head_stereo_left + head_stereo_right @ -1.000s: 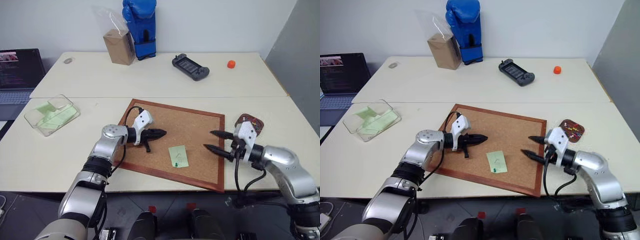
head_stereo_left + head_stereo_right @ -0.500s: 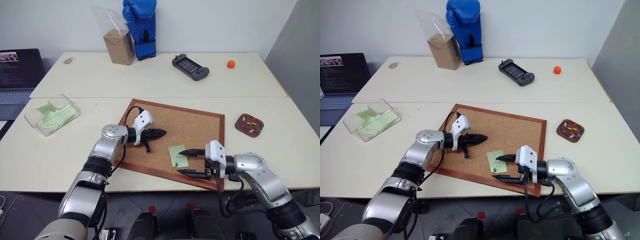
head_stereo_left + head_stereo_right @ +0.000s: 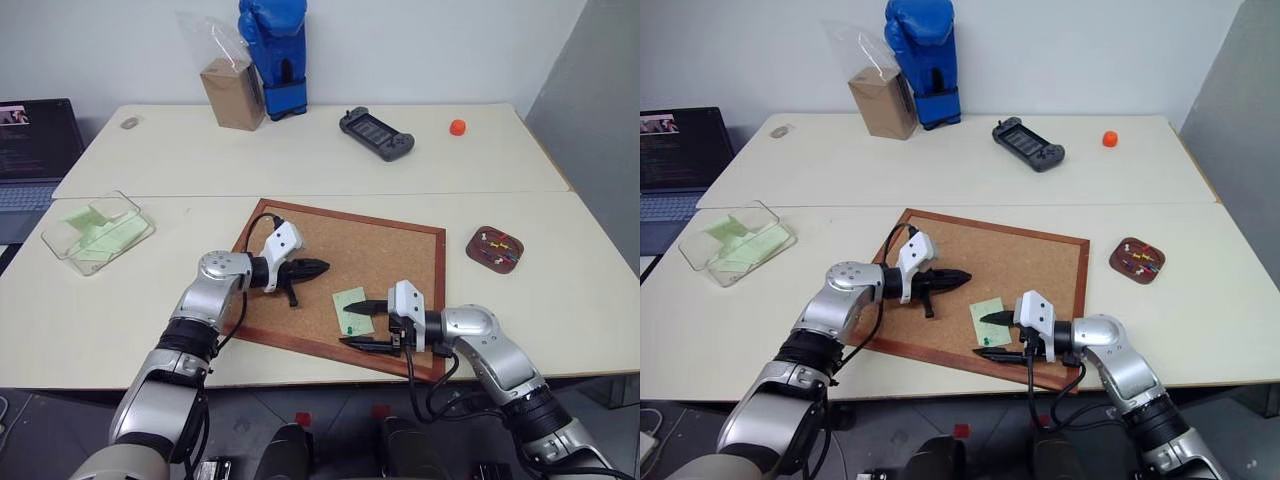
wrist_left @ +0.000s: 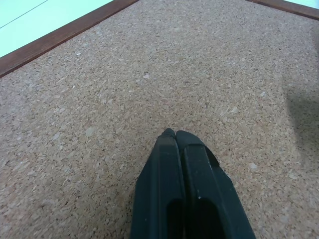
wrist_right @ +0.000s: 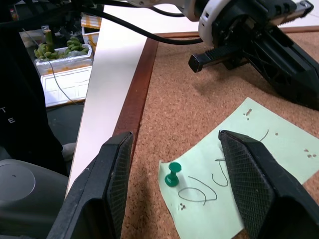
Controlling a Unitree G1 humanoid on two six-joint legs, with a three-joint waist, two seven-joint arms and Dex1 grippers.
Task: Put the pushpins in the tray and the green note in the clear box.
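The green note (image 3: 354, 308) lies on the cork board (image 3: 390, 250), held at its near end by a green pushpin (image 5: 173, 175). My right gripper (image 3: 350, 323) is open and points left, one finger on each side of that pin and the note's near end, and it holds nothing. Left of the note, my left gripper (image 3: 322, 267) is shut and empty, hovering low over bare cork. The tray (image 3: 496, 248) sits on the table right of the board with several pushpins (image 3: 500, 246) in it. The clear box (image 3: 97, 230) stands at the far left, with green paper inside.
On the far table are a cardboard box in a plastic bag (image 3: 228, 90), a blue boxing glove (image 3: 268, 45), a black handheld device (image 3: 377, 134) and a small orange cap (image 3: 457, 127). A laptop (image 3: 35, 140) sits at the left edge.
My right gripper has swung left from beside the tray to the note's near end, still open. The left gripper has stayed put. The camera has shifted slightly.
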